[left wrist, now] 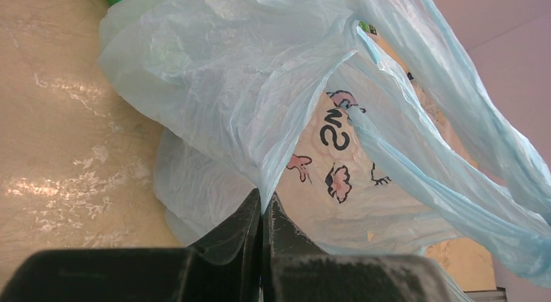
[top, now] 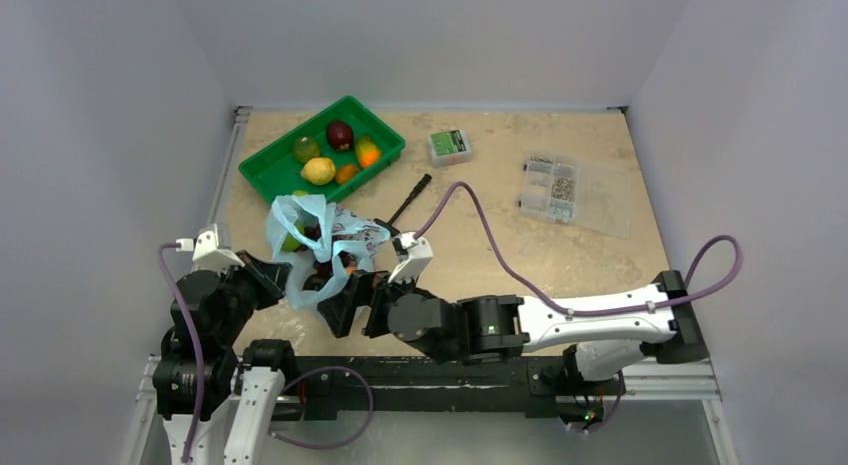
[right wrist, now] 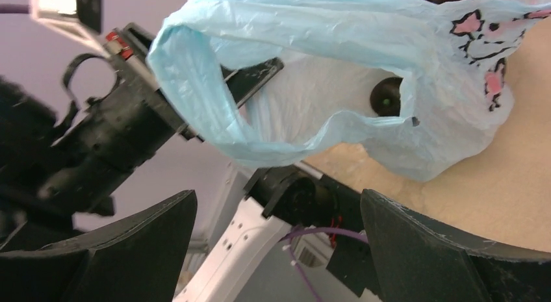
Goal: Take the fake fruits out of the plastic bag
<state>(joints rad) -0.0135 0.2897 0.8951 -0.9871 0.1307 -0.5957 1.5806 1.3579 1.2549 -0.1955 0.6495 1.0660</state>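
Hiding most contents, plastic bag (top: 318, 247) sits on table (top: 600, 255) just beside green tray (top: 385, 137); inside count unclear. Tray holds five fake fruits (top: 318, 170). Left gripper (left wrist: 262, 201) pinched closed on bag film. Right gripper (right wrist: 278, 195) spread wide, empty.

At far left, tray (top: 262, 169) with fruits (top: 318, 170) in it. Just near of tray, bag (top: 305, 285) with further fruits (top: 291, 239) inside. At bag's left, left gripper (top: 272, 275), pinching film. Just beside bag's near right, right gripper (top: 358, 297), fingers spread. Right of tray, toward far edge, box (top: 450, 145). Farther right, case (top: 575, 190). Between tray and box, slightly nearer, tool (top: 408, 197). Across middle, cable (top: 480, 220), running from right gripper toward right.
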